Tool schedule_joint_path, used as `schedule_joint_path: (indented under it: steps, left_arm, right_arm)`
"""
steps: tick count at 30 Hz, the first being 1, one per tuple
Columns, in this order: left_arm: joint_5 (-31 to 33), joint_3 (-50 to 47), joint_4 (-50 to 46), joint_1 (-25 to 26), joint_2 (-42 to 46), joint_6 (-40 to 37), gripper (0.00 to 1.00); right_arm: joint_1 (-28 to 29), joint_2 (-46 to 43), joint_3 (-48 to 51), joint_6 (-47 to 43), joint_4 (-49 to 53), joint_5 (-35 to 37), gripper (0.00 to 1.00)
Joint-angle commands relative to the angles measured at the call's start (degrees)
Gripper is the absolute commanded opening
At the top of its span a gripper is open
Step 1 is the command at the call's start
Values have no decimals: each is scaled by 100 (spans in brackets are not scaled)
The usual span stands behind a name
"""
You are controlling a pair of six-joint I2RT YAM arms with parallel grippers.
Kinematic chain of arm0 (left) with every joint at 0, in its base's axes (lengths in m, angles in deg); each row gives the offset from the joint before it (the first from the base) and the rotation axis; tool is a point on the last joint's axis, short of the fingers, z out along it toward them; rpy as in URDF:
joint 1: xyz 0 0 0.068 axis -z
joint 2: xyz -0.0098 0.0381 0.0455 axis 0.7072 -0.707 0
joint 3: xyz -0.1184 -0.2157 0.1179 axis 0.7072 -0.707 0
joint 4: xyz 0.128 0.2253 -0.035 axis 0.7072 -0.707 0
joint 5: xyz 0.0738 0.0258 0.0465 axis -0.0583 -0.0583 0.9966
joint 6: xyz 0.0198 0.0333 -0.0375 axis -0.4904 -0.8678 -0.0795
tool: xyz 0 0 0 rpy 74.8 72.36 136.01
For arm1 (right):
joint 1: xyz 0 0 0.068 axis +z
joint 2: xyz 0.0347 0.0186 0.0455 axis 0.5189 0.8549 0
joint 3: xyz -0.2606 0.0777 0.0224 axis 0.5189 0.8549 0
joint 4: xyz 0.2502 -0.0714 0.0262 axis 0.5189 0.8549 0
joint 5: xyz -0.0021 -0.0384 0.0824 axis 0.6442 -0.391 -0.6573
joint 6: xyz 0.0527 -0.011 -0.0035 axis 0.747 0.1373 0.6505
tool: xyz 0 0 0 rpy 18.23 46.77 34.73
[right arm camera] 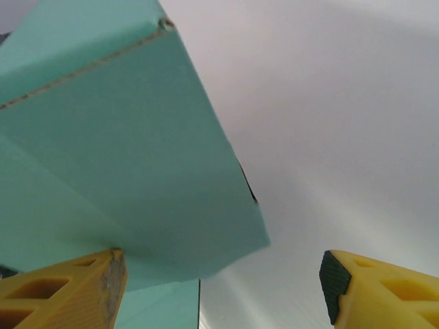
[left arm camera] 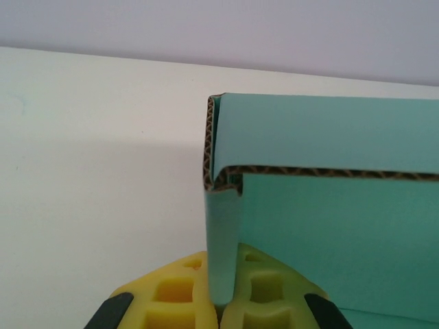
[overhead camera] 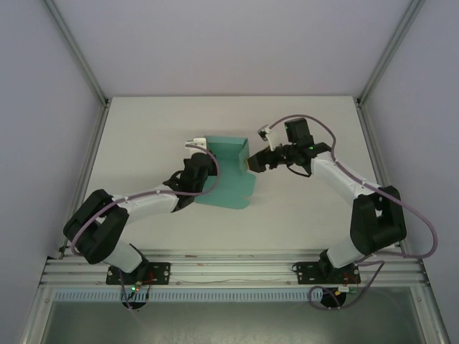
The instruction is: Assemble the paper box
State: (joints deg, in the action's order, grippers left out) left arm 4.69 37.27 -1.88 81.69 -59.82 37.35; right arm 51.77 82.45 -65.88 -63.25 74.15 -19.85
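Top external view: the teal paper box (overhead camera: 228, 175) sits partly folded at the middle of the white table (overhead camera: 308, 129), with a back wall standing and a flat panel spread toward the arms. The left gripper (left arm camera: 219, 308) has its yellow pads pressed together on a doubled-over side wall, whose corrugated edge shows just above them. The right gripper (overhead camera: 254, 164) is at the box's right-hand edge with its fingers spread; its wrist view shows one finger (right arm camera: 75, 288) just beside a raised teal panel and the other (right arm camera: 370, 288) well apart, with bare table between them.

The likely trouble is at that right edge. A sideways push from the spread fingers could swing the light card around the single left pinch, or crease the panel off its fold line. The doubled wall could also slip out of the pads and spring open, since nothing else is seen holding it.

There is open table beyond and to the right of the box, with the enclosure walls (overhead camera: 401, 86) well away. The near side is tighter, because the left forearm (overhead camera: 147, 204) lies close along the flat panel.
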Motion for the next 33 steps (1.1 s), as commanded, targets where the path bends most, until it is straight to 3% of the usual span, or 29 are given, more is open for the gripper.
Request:
schedule_joint_path:
  steps: [1,15,22,27,33]
  left_arm:
    - [14,153,-111,5,-136,-50,0]
    - [4,298,-252,5,-182,-29,0]
    - [-412,106,204,5,48,-246,0]
    - [-722,127,277,5,-63,-381,0]
    - [-1184,201,507,14,-649,-398,0]
  right_arm:
    - [243,63,-212,-106,-259,330,75]
    - [497,320,-225,774,-750,847,69]
    - [846,594,-165,811,-912,2053,55]
    - [858,933,-103,1073,-1589,3012,32]
    - [870,1379,-48,1172,-2041,3052,25]
